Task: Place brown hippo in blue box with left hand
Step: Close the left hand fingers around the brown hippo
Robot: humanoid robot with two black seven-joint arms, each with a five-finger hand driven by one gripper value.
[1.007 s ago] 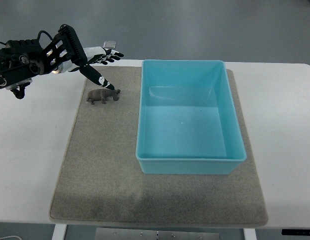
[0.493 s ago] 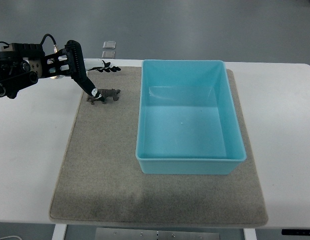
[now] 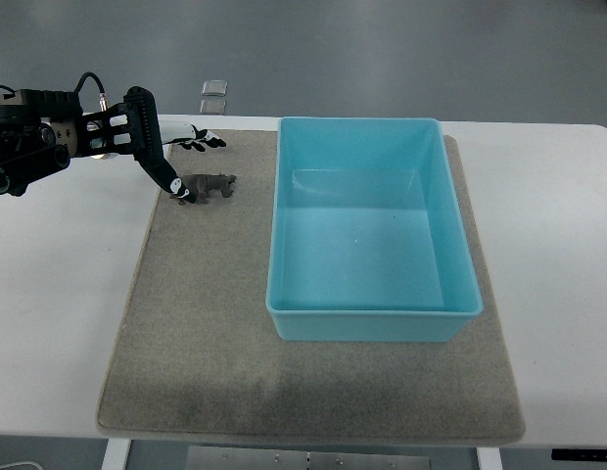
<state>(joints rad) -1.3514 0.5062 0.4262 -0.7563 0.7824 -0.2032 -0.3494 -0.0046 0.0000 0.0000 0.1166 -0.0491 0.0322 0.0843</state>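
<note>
Your left hand (image 3: pixel 164 149) comes in from the left edge near the top of the view, its black arm lying across the white table (image 3: pixel 59 274) and reaching just onto the far left corner of the grey mat (image 3: pixel 206 333). One long finger slants down and its white-marked tip sits right at the rear end of the hippo (image 3: pixel 208 185) — touching it or very nearly, you cannot tell which from above. The other fingers (image 3: pixel 201 141) stretch out toward the box side, past the hippo's far side and clear of it, so the hand is spread, not clamped on anything. The hippo stands on the mat on its own feet, head pointing toward the box (image 3: pixel 372 230), close to the mat's far left corner and near the box's far left corner but apart from it, with a strip of bare mat between the two. The box sits on the right half of the mat, open side up. Beyond the table — on the grey floor — lies a small pale square (image 3: pixel 214 87).
</note>
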